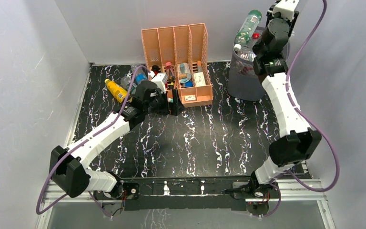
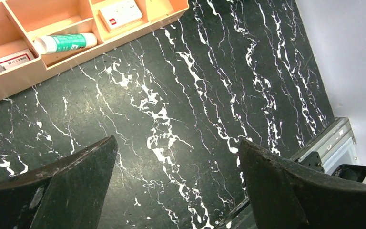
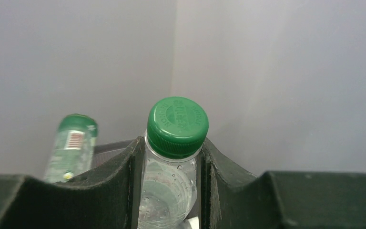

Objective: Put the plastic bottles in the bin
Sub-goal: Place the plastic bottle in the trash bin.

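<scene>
Currently held: I am pinching a small clear plastic bottle with a green screw cap point(image 3: 169, 191) in the right gripper point(image 3: 171, 143), whose jaws are pressing on the neck and shoulder just under the cap.
Where it is: the bottle is hanging over the dark grey round mesh bin point(image 1: 242, 86) at the table's far right. The arm is hiding it in the top view, so I cannot tell its tilt.
Weight: it is looking nearly empty, with only droplets clinging inside, so I am judging it very light.
Walls: the thin smooth plastic is probably yielding and slipping under a mid-body squeeze.
Best hold: I am favouring the neck, where the collar under the cap is stiff and is giving the jaws a ledge.
Bin contents: a taller green-tinted white-capped bottle point(image 1: 248, 26) is poking out above the rim, so a dropped bottle may glance off it.
Left gripper point(image 2: 176, 162): it is spread wide and holding nothing, hovering over the black white-veined tabletop point(image 2: 186, 95) beside the peach-orange slotted organizer point(image 2: 9, 78).
Waiting: a yellow plastic bottle point(image 1: 116, 90) is lying at the far left, with others partly hidden behind the left arm.
</scene>
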Robot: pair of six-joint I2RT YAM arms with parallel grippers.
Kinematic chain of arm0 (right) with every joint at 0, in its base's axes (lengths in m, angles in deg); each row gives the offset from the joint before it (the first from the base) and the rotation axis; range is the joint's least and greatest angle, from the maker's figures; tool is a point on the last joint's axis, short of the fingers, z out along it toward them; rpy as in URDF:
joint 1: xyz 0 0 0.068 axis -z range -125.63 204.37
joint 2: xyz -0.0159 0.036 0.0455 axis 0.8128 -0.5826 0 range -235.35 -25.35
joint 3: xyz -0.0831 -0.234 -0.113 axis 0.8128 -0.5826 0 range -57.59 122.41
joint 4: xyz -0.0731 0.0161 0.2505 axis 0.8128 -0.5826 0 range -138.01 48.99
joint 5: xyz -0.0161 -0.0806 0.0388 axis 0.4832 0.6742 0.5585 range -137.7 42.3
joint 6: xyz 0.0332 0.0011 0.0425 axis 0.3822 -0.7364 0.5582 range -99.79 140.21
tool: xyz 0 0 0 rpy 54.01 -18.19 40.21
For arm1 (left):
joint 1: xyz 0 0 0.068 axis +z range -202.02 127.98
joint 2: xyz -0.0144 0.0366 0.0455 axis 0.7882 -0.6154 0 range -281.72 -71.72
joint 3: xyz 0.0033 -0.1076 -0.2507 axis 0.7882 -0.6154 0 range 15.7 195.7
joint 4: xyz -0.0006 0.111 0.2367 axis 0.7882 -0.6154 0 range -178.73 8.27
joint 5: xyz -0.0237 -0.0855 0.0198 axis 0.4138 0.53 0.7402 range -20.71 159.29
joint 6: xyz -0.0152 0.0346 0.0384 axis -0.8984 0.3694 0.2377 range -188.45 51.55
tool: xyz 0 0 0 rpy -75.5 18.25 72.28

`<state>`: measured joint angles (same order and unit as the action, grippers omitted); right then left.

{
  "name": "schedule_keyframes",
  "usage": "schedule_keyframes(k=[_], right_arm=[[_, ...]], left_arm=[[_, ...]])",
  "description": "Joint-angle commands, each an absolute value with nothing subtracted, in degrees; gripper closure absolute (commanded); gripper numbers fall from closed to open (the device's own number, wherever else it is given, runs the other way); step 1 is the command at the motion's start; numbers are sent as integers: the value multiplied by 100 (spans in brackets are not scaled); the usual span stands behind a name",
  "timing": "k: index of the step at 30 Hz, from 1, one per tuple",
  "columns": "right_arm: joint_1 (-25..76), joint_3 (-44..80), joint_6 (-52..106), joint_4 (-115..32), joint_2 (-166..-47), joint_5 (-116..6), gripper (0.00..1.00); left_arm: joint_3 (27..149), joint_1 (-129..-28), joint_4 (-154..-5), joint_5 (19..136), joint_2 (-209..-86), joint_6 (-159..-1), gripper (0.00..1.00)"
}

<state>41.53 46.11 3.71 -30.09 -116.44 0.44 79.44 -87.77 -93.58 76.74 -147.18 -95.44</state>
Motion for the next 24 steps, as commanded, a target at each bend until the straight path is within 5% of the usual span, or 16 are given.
schedule_keyframes(k=[1,21,24], right_arm=[[4461,4920,-157,-1941,-12008,544,79],[4804,5430,1247,-2481,-13337,-26,77],[4809,4975,1531,-2657,-13187,-74,69]], left_arm=[[8205,-8690,-9374,7740,-14820,-9347,2],[8179,-8590,-9166,8004,-15142,-9343,2],[8166,-8593,-9159,8015,-15129,-9341,2]])
